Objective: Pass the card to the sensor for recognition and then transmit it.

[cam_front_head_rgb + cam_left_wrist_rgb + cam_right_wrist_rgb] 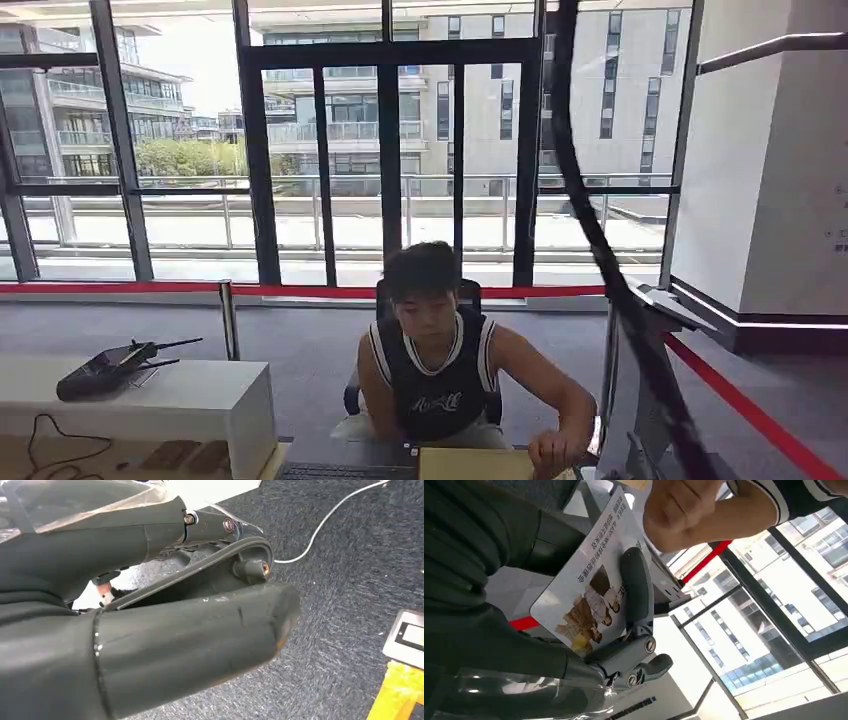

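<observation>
Right hand (pixel 589 630) gripping printed card (pixel 589 587), Chinese text on it too small to read, person's fist (pixel 679 510) just beside card's far end, left hand (pixel 150 630) holding nothing, fingers apparently curled, over grey carpet (pixel 350 580), white cable (pixel 325 517) trailing

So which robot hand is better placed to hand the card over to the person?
Right. The right robot hand already holds the card, close to the person's hand. The left robot hand hangs over the carpet, holding nothing.
</observation>
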